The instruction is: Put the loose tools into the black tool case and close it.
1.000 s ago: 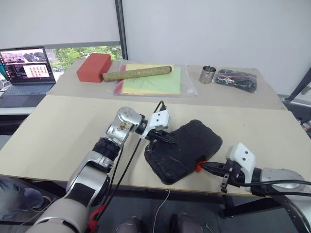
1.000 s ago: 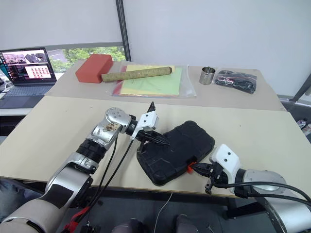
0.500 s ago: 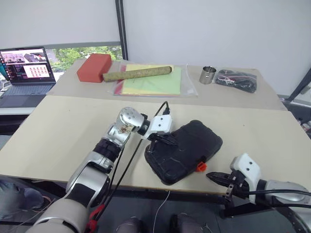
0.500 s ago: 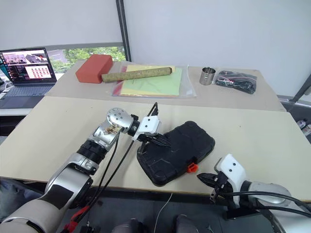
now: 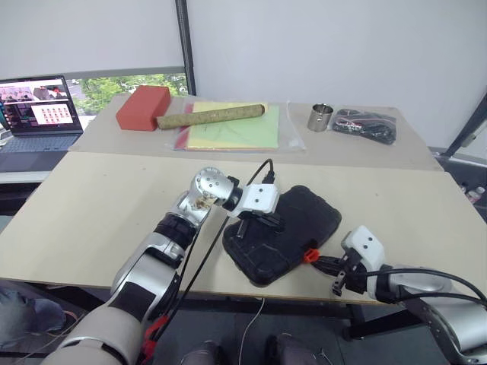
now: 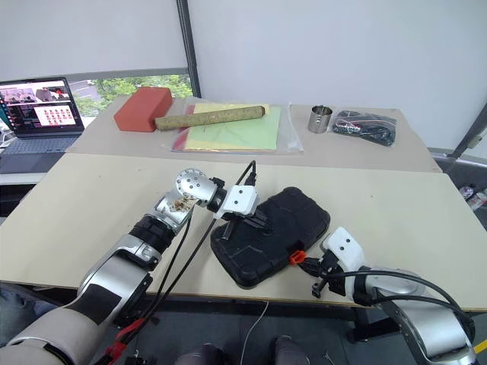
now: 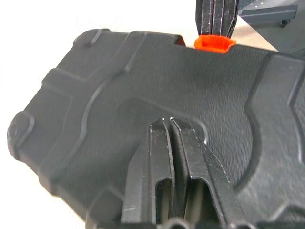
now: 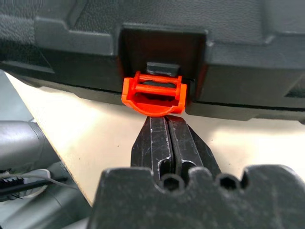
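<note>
Both grippers were shut, empty: left gripper [image 7: 169,125] pinned black tool case [image 5: 283,232] lid flat so right gripper [image 8: 167,119] could press orange latch [image 8: 153,92], probably unlatched.

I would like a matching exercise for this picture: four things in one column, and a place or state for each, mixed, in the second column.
Things:
1. black tool case
2. left hand
3. right hand
4. metal cup

Places or states:
A. shut, tips at the orange latch
B. on the far table, beside the black bundle of cables
C. closed, lying at the near table edge
D. shut, resting on the lid

Pairs: 1-C, 2-D, 3-A, 4-B
</note>
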